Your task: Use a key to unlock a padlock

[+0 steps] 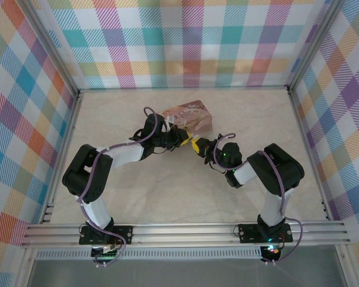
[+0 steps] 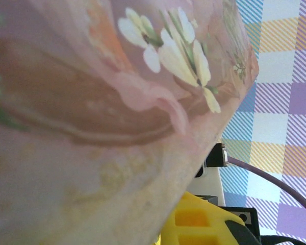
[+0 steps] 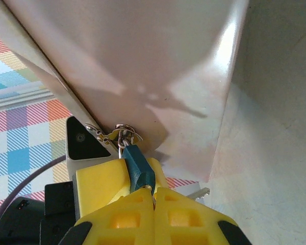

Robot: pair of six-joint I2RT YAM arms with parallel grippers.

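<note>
The padlock [image 3: 138, 166] is small and teal-bodied, and its shackle hangs from the metal hasp [image 3: 123, 133] of the pink tin [image 1: 188, 116]. In the right wrist view, yellow fingers [image 3: 99, 181] of my left gripper [image 1: 184, 139] sit on both sides of the padlock, pinching it. My right gripper [image 3: 153, 196] is pressed shut just below the padlock. A thin metal sliver, the key [image 3: 152, 190], runs from its fingertips into the padlock's underside. In the top view both grippers meet in front of the tin, my right gripper [image 1: 198, 147] coming from the right.
The tin's flowered side [image 2: 117, 102] is very close to the left wrist camera, with a yellow finger [image 2: 204, 224] at its lower edge. A silvery toothed key tip [image 3: 199, 193] pokes out beside my right fingers. Checked walls enclose the pale table [image 1: 167, 191].
</note>
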